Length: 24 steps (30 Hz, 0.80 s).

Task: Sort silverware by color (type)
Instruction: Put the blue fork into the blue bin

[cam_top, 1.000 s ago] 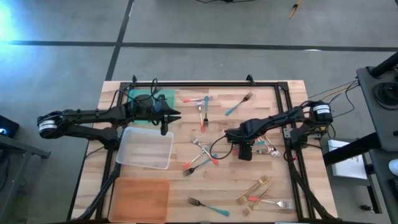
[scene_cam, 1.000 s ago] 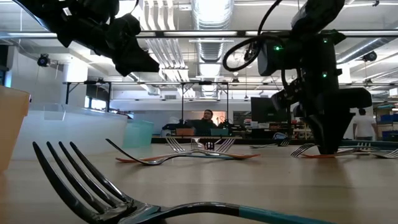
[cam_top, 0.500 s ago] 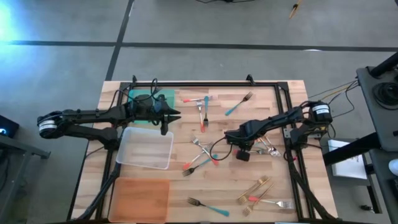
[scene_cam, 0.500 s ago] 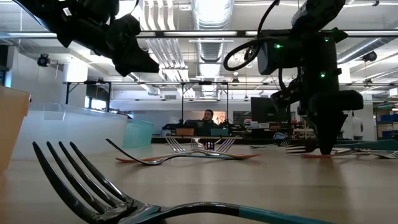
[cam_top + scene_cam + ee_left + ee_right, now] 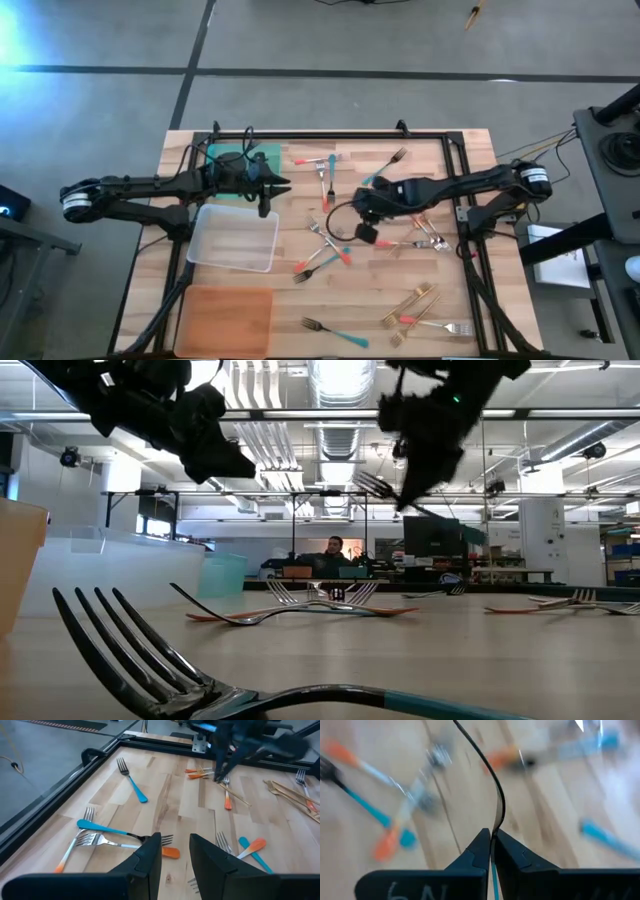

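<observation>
My right gripper (image 5: 362, 207) is over the table's middle, well above the wood, shut on a slim fork (image 5: 385, 490) with metal tines and a teal handle. My left gripper (image 5: 284, 186) hovers open and empty between the green tray (image 5: 238, 160) and the clear tray (image 5: 237, 238); its fingers show in the left wrist view (image 5: 175, 855). Other forks lie flat on the table: teal and coral ones in a pile (image 5: 325, 245), more at the far side (image 5: 325, 170), and gold ones near the front right (image 5: 415, 305). My right gripper pinches the fork between its two fingers at the slim stem (image 5: 494, 834) between tines and handle. The fingers point down and lie across the fork. The fork hangs clear of the table and tilted, its tines (image 5: 372, 482) higher than its teal handle end (image 5: 468, 532).
An orange tray (image 5: 225, 320) lies at the front left. More forks lie right of the middle (image 5: 425, 240), and a teal one lies by the front edge (image 5: 335, 330). A black frame runs along the far and right edges (image 5: 462, 160). A person stands in the room beyond (image 5: 333, 552).
My right gripper, down at the table right of the middle a second ago, has risen and gone toward the table's left and far edge. It has lifted the teal-handled fork clear of the table. My left gripper has kept still.
</observation>
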Each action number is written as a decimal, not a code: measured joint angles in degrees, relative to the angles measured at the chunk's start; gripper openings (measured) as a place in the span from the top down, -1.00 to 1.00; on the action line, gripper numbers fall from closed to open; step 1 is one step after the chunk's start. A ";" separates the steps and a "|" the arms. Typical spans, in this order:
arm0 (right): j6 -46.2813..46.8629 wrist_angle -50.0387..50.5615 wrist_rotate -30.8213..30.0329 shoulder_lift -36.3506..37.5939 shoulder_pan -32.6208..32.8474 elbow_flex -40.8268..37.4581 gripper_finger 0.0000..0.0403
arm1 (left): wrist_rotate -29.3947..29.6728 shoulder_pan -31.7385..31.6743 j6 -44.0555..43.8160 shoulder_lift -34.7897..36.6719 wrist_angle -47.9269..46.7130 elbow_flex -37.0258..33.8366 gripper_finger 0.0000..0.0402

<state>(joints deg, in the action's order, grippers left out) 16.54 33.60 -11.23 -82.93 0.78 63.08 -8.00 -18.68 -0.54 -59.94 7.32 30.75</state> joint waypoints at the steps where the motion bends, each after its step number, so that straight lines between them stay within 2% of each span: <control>1: -1.45 -2.57 0.08 0.08 0.00 0.59 0.96 | -0.01 0.00 -0.09 0.00 0.06 -0.19 0.58; 5: -6.58 -12.09 -2.10 0.58 -0.02 2.46 0.96 | -0.02 0.00 -0.35 0.00 1.10 -1.46 0.58; 9: -12.46 -22.15 -4.55 0.32 -0.07 2.12 0.96 | -0.45 0.00 0.02 0.00 9.19 -3.81 0.58; 13: -18.32 -30.62 -8.00 0.32 -0.18 1.32 0.96 | -8.68 -0.03 0.59 0.00 16.09 -5.38 0.58; 16: -20.93 -37.94 -8.27 0.32 -0.78 0.40 0.96 | -15.20 0.04 0.47 0.00 20.93 -6.26 0.58; 20: -21.87 -47.67 -8.06 0.34 -1.47 -0.96 0.96 | -15.52 0.00 -0.95 0.00 24.13 -7.24 0.58; 24: -23.27 -49.04 -7.78 0.32 -1.64 -1.17 0.96 | -15.54 0.72 -1.48 -0.54 24.98 -7.50 0.54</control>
<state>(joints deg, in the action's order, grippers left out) -6.72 -15.44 -19.00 -82.61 -0.86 61.91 -23.54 -17.95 -2.02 -60.48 32.30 23.26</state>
